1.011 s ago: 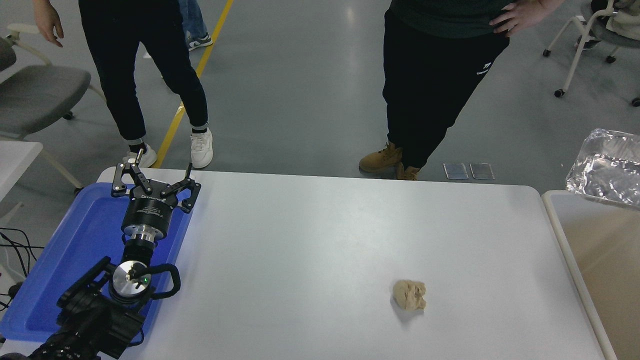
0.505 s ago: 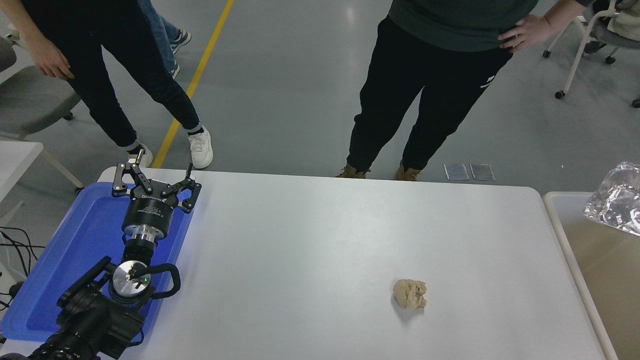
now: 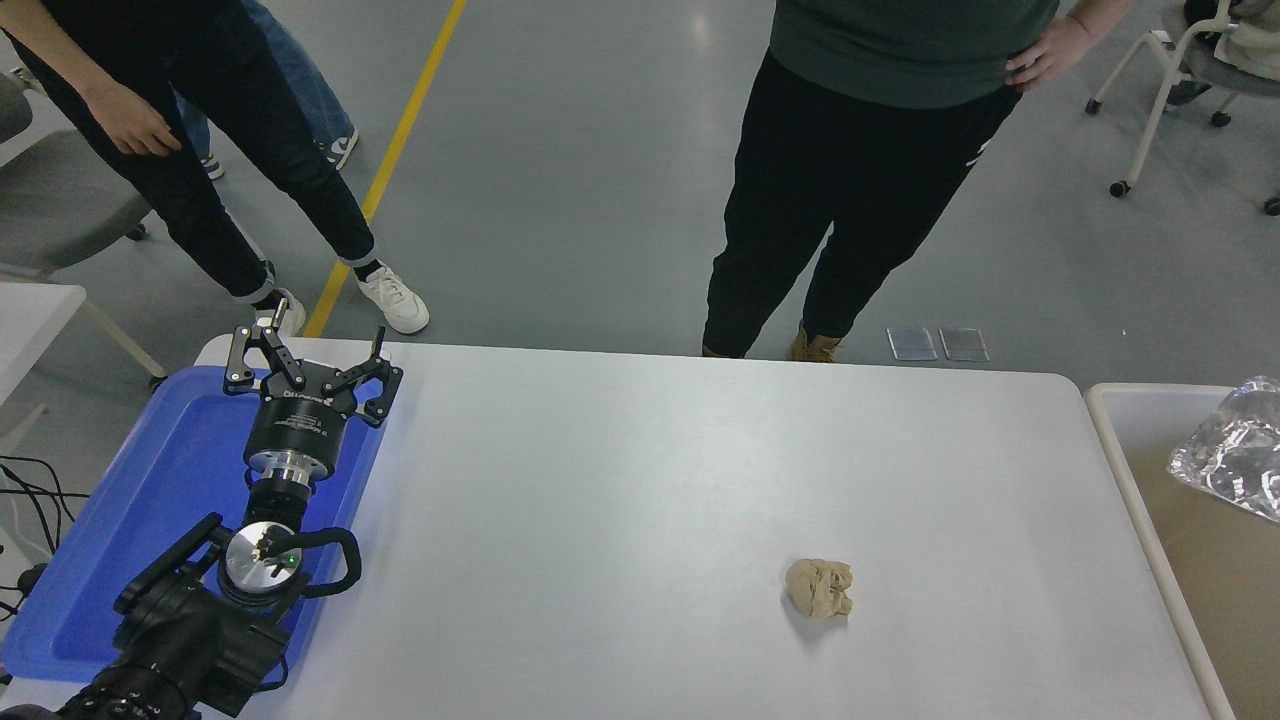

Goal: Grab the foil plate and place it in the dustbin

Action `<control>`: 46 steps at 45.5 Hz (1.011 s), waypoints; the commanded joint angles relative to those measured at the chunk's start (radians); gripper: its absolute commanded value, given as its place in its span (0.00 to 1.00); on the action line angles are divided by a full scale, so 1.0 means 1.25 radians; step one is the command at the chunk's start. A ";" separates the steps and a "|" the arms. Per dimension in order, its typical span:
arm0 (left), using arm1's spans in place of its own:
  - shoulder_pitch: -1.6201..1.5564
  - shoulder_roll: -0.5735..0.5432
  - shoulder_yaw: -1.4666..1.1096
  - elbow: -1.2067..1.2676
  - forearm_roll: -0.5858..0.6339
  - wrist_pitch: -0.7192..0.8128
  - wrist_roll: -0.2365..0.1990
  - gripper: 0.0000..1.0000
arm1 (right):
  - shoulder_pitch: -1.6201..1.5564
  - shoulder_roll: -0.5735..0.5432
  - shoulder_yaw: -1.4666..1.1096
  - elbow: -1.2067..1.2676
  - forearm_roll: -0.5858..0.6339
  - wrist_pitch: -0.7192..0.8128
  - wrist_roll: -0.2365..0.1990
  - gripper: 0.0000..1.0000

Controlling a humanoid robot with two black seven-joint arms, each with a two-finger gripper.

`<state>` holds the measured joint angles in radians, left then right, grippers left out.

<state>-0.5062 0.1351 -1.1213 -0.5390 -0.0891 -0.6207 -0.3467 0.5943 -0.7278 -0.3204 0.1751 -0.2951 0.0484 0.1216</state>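
The foil plate (image 3: 1232,462) is seen at the right picture edge, over the beige inside of the dustbin (image 3: 1120,460), cut off by the frame. Whether it is held, falling or already resting cannot be told; the right gripper is not in view. The plate is judged very light, thin and easily crushed, with crinkled walls that dent under pressure and a slick shiny surface. A grip on the rolled rim or one wall is judged best, since the flat base gives nothing to pinch. The task is judged nearly done or done.

Inside the dustbin only the foil plate is seen; the rest of its floor that shows is bare beige. The blue tray (image 3: 130,520) at the table's left end holds no loose items that can be made out. The left gripper (image 3: 310,358) is parked over the tray, jaws spread wide and holding nothing.

A tan paper lump (image 3: 819,587) lies on the white table (image 3: 640,480), well apart from the dustbin. Three people stand beyond the far edge.
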 commanded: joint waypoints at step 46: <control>0.000 0.000 0.000 0.000 -0.001 0.001 0.000 1.00 | -0.051 0.018 0.018 -0.020 0.026 -0.008 0.028 1.00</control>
<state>-0.5070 0.1351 -1.1216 -0.5384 -0.0905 -0.6194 -0.3468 0.5372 -0.7074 -0.2959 0.1504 -0.2643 0.0269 0.1428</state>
